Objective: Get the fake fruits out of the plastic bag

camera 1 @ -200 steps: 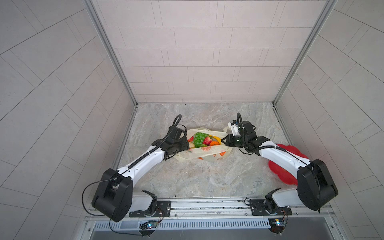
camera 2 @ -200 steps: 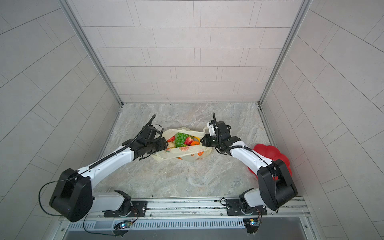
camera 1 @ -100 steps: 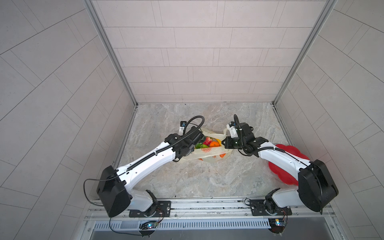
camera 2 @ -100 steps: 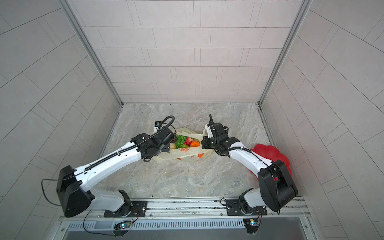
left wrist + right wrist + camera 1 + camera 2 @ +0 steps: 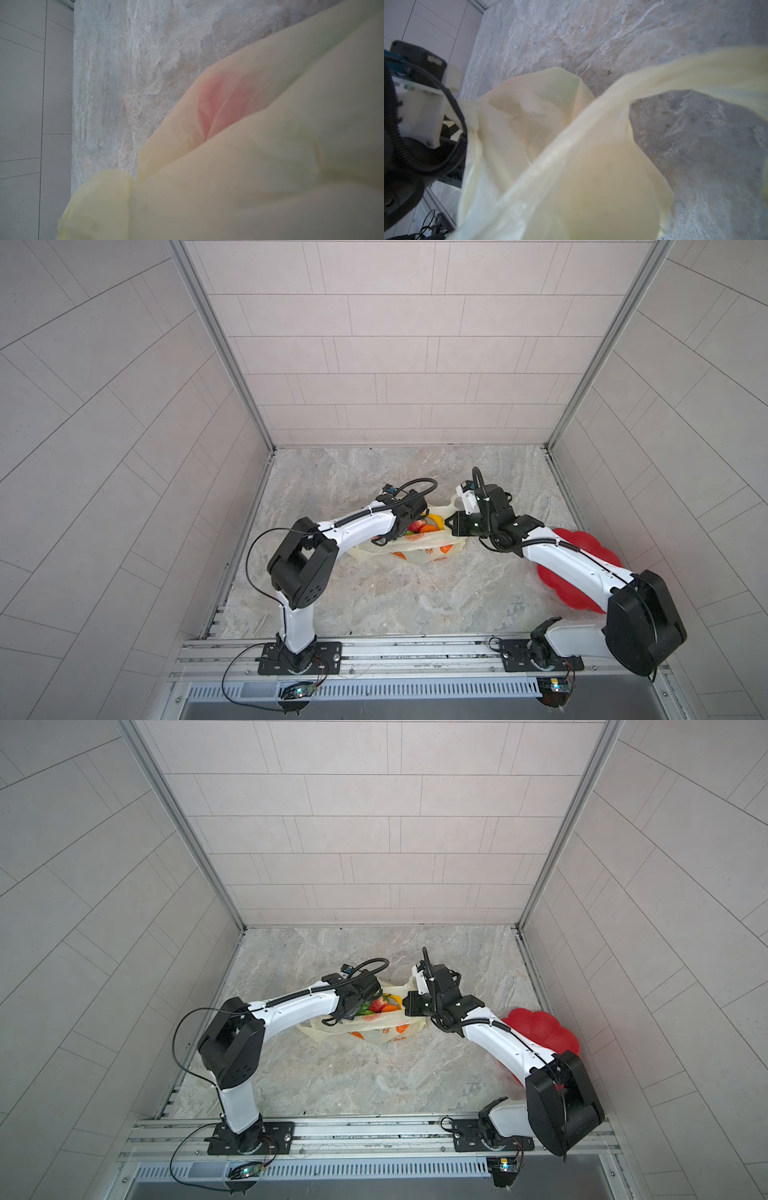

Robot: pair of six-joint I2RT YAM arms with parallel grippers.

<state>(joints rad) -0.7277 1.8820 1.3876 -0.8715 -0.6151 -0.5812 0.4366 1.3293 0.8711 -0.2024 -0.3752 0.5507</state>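
Crinkly pale-yellow plastic bag (image 5: pixel 419 551) (mouth open) lies holding glossy fake fruits (image 5: pixel 417 526).

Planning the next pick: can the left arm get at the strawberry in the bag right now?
Probably yes. The right hand holds the bag mouth open, the strawberry lies uncovered on top, and the left hand sits right beside it. Loose plastic around it could snag.
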